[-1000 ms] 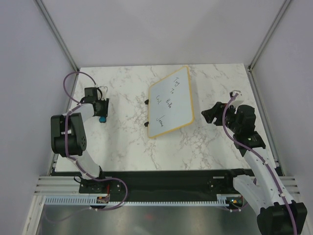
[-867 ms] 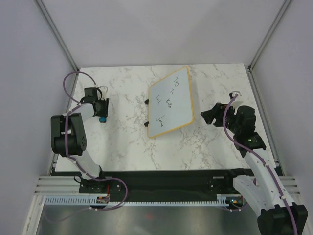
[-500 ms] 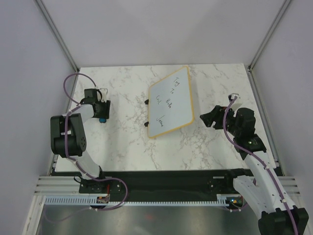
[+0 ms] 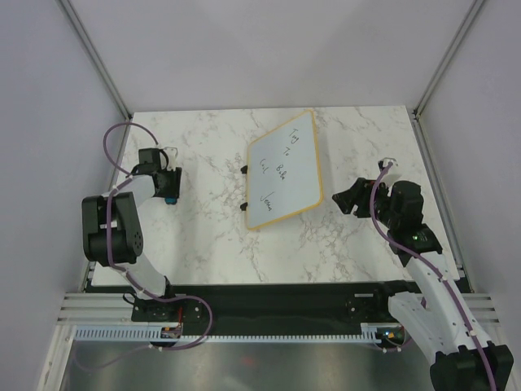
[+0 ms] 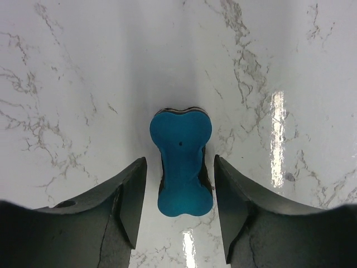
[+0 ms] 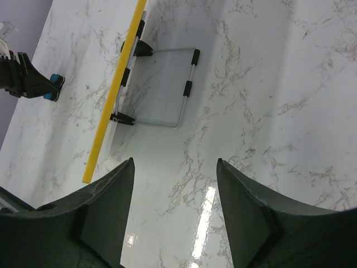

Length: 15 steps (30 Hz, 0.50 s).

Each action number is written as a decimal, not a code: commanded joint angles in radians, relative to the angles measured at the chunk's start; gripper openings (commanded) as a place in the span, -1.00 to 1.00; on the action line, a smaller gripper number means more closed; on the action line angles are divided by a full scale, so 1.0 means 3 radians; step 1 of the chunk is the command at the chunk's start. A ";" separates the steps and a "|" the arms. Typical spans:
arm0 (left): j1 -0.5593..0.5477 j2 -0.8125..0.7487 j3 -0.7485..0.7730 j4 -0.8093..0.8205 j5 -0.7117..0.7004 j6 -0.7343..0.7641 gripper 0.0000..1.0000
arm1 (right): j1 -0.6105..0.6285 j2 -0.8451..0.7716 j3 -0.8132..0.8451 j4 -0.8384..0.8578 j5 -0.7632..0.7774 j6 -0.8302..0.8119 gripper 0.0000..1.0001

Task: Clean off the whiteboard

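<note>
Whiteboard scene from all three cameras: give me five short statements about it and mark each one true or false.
1. The whiteboard carries dark handwriting. True.
2. The left gripper is shut on the blue eraser. False: its jaws stand open, one finger on each side of the eraser.
3. The right gripper holds nothing. True.
4. The whiteboard lies flat on the table. False: it leans tilted on a wire stand.
5. The blue eraser sits on the whiteboard. False: it lies on the marble table, left of the board.

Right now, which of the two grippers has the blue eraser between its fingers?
The left gripper: the blue eraser lies on the table between its open fingers. The right gripper, open too, has nothing between its fingers.
</note>
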 commanded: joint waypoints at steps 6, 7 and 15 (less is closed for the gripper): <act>0.0017 -0.0133 0.0034 0.0030 -0.0037 -0.0003 0.18 | 0.0024 -0.0021 -0.0040 0.0044 -0.0014 -0.0019 0.37; 0.0017 -0.0113 0.0039 0.0035 -0.0037 -0.0003 0.16 | 0.0024 -0.0021 -0.0040 0.0044 -0.0014 -0.0019 0.37; 0.0022 -0.0031 0.0096 0.0009 -0.0021 -0.0018 0.01 | 0.0029 -0.0036 -0.0040 0.0044 -0.0004 -0.0014 0.36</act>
